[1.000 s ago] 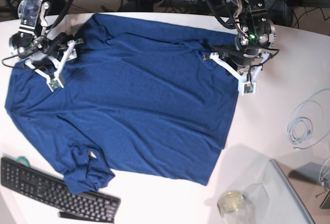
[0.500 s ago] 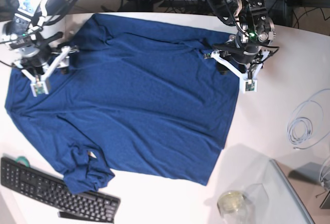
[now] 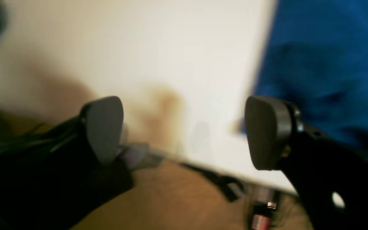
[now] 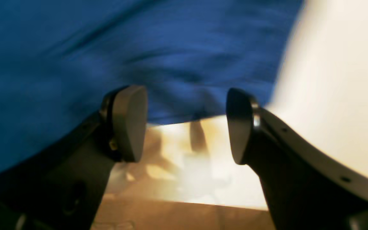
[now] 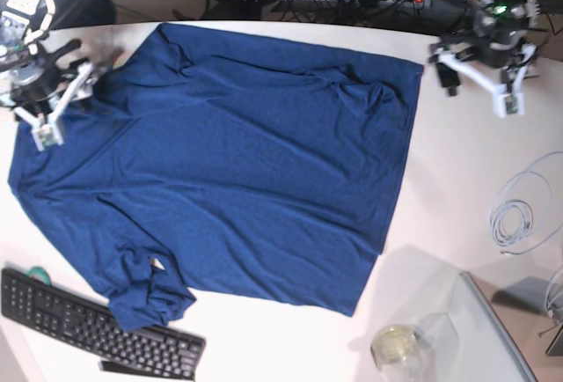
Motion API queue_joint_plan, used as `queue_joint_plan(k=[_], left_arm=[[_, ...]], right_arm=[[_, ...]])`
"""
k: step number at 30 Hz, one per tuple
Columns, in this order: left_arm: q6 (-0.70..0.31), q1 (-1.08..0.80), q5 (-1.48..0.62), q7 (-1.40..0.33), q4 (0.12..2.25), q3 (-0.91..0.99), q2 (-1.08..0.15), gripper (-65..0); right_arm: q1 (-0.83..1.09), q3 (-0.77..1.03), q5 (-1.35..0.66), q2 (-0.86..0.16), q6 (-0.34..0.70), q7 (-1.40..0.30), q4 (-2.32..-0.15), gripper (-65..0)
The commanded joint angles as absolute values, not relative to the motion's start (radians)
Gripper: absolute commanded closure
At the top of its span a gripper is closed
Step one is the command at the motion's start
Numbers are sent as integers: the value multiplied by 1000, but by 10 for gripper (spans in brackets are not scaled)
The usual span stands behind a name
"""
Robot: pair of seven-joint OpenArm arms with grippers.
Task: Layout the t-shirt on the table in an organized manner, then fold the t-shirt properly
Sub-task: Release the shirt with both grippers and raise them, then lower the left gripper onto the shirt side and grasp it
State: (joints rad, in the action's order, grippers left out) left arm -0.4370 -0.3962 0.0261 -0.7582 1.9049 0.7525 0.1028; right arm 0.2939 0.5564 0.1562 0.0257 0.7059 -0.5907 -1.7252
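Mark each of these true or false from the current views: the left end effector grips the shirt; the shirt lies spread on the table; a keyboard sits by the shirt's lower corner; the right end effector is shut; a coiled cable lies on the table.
1. The left end effector grips the shirt. False: it is open over bare table, off the shirt's edge.
2. The shirt lies spread on the table. True, though one lower corner is bunched.
3. A keyboard sits by that bunched corner. True.
4. The right end effector is shut. False: its pads stand apart, nothing between them.
5. A coiled cable lies on the table. True.
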Motion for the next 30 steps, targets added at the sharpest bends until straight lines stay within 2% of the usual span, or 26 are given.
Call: queue_joint_plan(k=[1, 3, 6, 10, 18, 19, 21, 25, 30], left_arm=[[-484, -392, 19, -733, 1905, 806, 101, -569], [-564, -374, 22, -719, 1874, 888, 81, -569], [-608, -367, 22, -719, 1824, 931, 51, -569], [-615, -367, 22, -716, 1785, 929, 48, -569], [-615, -367, 21, -716, 1778, 928, 54, -569], [-615, -369, 21, -716, 1778, 929, 54, -569], [-615, -369, 21, -716, 1778, 931, 53, -569], [-615, -369, 21, -716, 1778, 929, 53, -569], [-615, -364, 21, -716, 1778, 928, 53, -569]], right_arm=[[295, 545, 154, 8, 698, -559, -1741, -369], [306, 521, 154, 5, 698, -550, -1738, -369], [308, 492, 170, 4, 698, -550, -1738, -372], [303, 424, 272, 4, 698, -544, -1693, -371], [277, 421, 282, 4, 698, -493, -1603, -359], [277, 421, 282, 4, 698, -492, -1593, -341], [269, 421, 283, 4, 698, -490, -1575, -258], [268, 466, 283, 4, 698, -490, -1567, -9], [292, 512, 282, -21, 698, -495, -1587, -5]])
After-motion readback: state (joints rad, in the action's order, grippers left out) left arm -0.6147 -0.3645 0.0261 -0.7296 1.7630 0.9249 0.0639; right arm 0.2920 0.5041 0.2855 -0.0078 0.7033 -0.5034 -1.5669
